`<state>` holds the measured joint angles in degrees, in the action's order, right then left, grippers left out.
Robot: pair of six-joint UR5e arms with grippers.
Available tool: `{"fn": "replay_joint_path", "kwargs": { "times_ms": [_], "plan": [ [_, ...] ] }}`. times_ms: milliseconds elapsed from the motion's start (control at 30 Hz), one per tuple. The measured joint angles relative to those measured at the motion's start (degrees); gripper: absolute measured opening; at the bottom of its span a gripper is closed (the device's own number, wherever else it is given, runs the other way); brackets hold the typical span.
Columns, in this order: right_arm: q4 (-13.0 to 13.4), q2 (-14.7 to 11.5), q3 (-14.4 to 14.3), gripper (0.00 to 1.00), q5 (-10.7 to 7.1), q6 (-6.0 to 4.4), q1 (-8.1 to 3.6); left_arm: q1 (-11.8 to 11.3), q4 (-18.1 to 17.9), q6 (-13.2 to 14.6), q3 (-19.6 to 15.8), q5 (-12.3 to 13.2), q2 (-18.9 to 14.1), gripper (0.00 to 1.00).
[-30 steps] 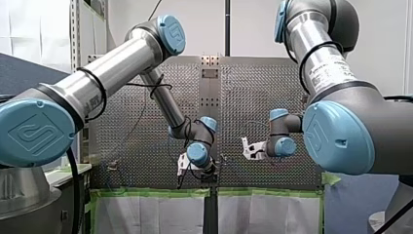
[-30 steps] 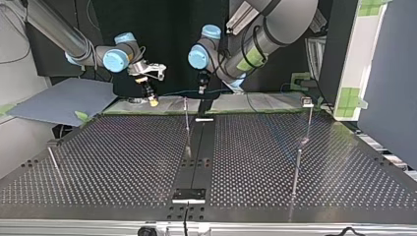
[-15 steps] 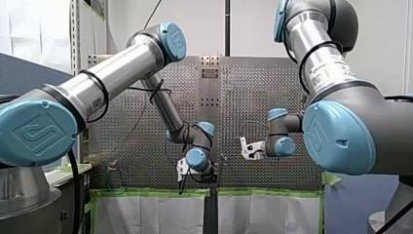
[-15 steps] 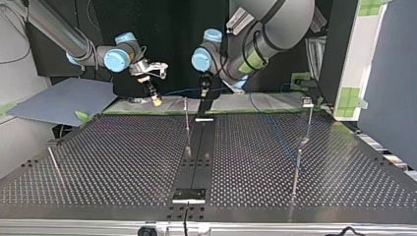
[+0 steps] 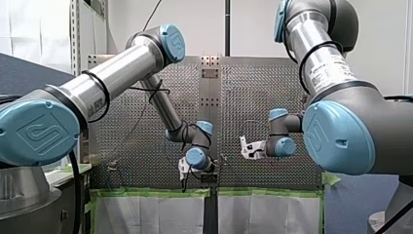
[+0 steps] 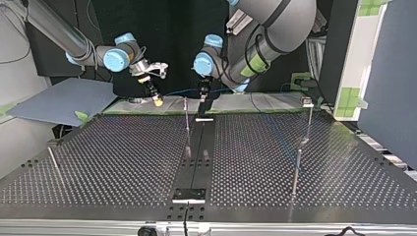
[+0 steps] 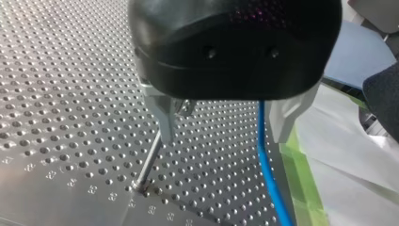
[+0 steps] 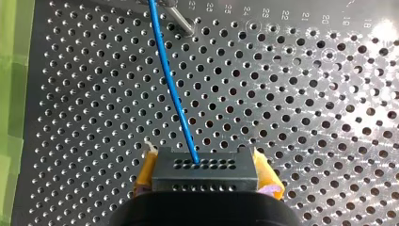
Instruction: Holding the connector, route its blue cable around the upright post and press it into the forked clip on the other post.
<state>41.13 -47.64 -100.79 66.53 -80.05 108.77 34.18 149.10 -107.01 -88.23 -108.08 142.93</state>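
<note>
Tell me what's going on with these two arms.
My right gripper, yellow-padded, is shut on the black connector, with the blue cable running out ahead of it over the perforated table. My left gripper is open, low over the table, with the cable between its fingers and the upright post close by one finger.

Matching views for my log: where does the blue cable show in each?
Front view: not discernible.
Top view: blue cable, faint, near the top of the upright post.
Left wrist view: between the fingers of my left gripper.
Right wrist view: leaving the connector.
Landmark: the upright post.
</note>
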Motion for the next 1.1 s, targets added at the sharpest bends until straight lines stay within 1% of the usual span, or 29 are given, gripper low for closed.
{"fn": "replay_joint_path", "kwargs": {
  "times_ms": [133, 167, 200, 233, 267, 300, 333, 367, 400, 600, 800, 933, 1033, 1100],
  "plan": [
    [0.03, 0.02, 0.00, 0.00, -0.13, -0.05, -0.02, -0.05, -0.18, 0.15, 0.00, -0.24, 0.00, 1.00],
    [0.03, 0.02, 0.01, 0.00, -0.14, -0.08, -0.02, -0.05, -0.19, 0.19, 0.00, -0.45, -0.01, 0.85],
    [0.04, 0.02, 0.01, 0.00, -0.15, -0.11, -0.01, -0.04, -0.19, 0.25, 0.00, -0.66, -0.01, 0.61],
    [0.06, 0.02, 0.01, 0.00, -0.15, -0.14, -0.01, -0.03, -0.20, 0.35, 0.00, -0.93, -0.02, 0.61],
    [0.07, 0.02, 0.01, 0.00, -0.16, -0.16, -0.01, -0.01, -0.20, 0.46, -0.01, -1.12, -0.02, 0.53],
    [0.08, 0.02, 0.01, 0.00, -0.16, -0.18, -0.01, 0.00, -0.22, 0.57, -0.01, -1.27, -0.01, 0.23],
    [0.09, 0.03, 0.01, 0.00, -0.16, -0.19, -0.01, 0.00, -0.24, 0.72, -0.03, -1.43, -0.01, 0.23],
    [0.09, 0.03, 0.01, 0.00, -0.16, -0.20, -0.01, 0.00, -0.25, 0.78, -0.04, -1.57, -0.01, 0.06],
    [0.10, 0.03, 0.01, 0.00, -0.16, -0.21, 0.00, -0.01, -0.27, 0.83, -0.04, -1.76, -0.02, 0.00],
    [0.14, 0.02, 0.01, 0.00, -0.08, -0.39, -0.04, -0.09, -0.76, 0.98, -0.05, -3.87, -0.05, 0.00],
    [0.37, 0.03, 0.01, 0.00, 0.39, -1.62, 0.14, 0.35, -1.04, 1.39, -0.06, -5.55, -0.06, 0.00],
    [0.66, 0.09, 0.01, 0.00, 1.57, -2.34, 0.17, 1.06, -1.66, 2.58, -0.07, -6.54, -0.07, 0.00],
    [1.04, 0.32, 0.01, 0.00, 2.76, -2.78, 0.17, 1.81, -2.53, 3.31, -0.08, -6.75, -0.08, 0.00],
    [1.26, 0.72, 0.01, 0.00, 3.55, -2.89, 0.14, 2.29, -3.16, 3.84, -0.08, -6.80, -0.08, 0.00]
  ]
}}
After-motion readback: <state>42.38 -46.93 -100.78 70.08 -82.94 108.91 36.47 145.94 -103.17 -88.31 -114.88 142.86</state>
